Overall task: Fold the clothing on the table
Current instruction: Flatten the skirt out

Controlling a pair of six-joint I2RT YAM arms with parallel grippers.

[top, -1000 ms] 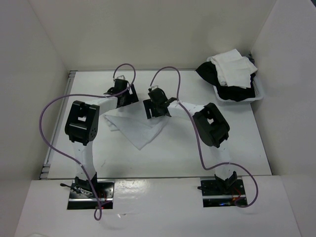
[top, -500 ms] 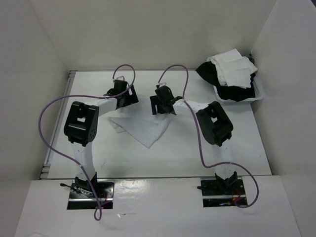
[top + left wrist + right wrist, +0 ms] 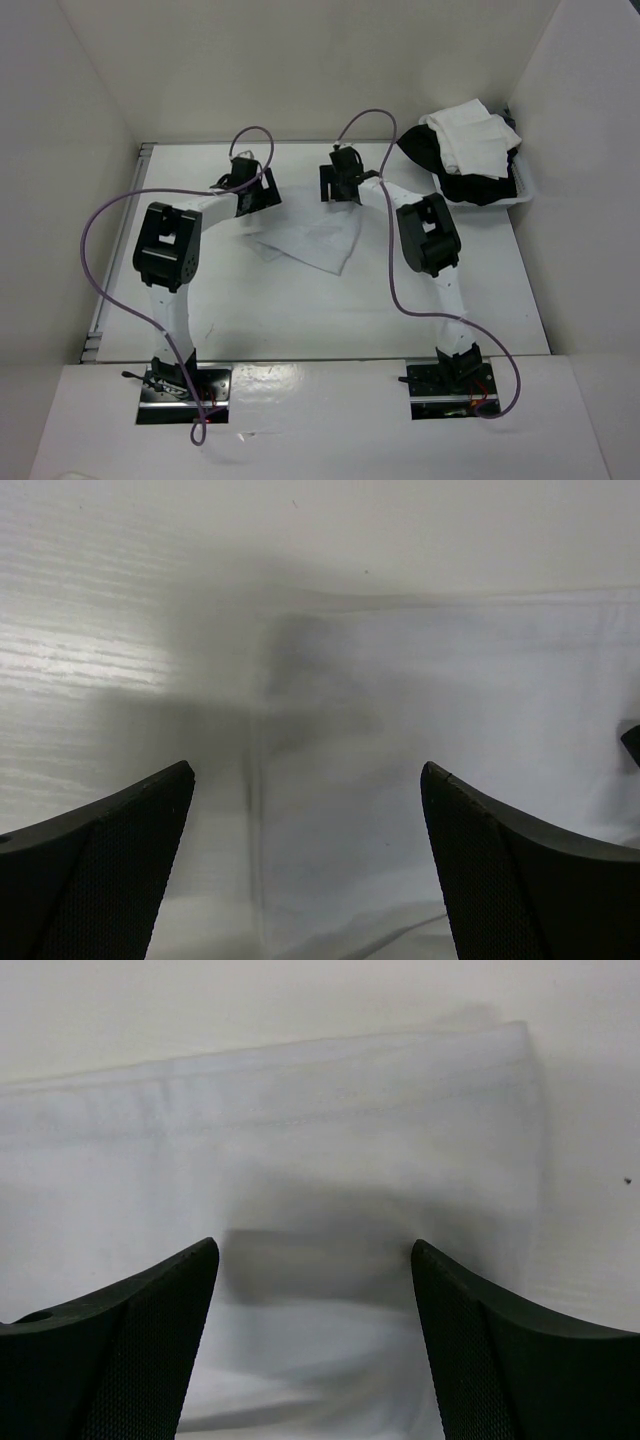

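Observation:
The clothing (image 3: 315, 240), a thin white piece, lies crumpled in the middle of the table (image 3: 300, 320), its near corner pointing toward the arms. My left gripper (image 3: 254, 197) hangs over its far left edge, jaws wide open. In the left wrist view the fabric (image 3: 450, 700) lies below the gripper (image 3: 306, 780), with nothing between the fingers (image 3: 110, 850). My right gripper (image 3: 341, 186) stands over the far right part. In its wrist view the gripper (image 3: 313, 1250) is open above the cloth (image 3: 300, 1140), whose far hem runs across the view.
A white bin (image 3: 527, 186) at the far right corner holds a heap of white and black garments (image 3: 465, 140). White walls close in the table on the left, back and right. Purple cables loop above both arms.
My right gripper has moved farther away and to the right. The clothing has shifted the same way and lies flatter. The left gripper has barely moved.

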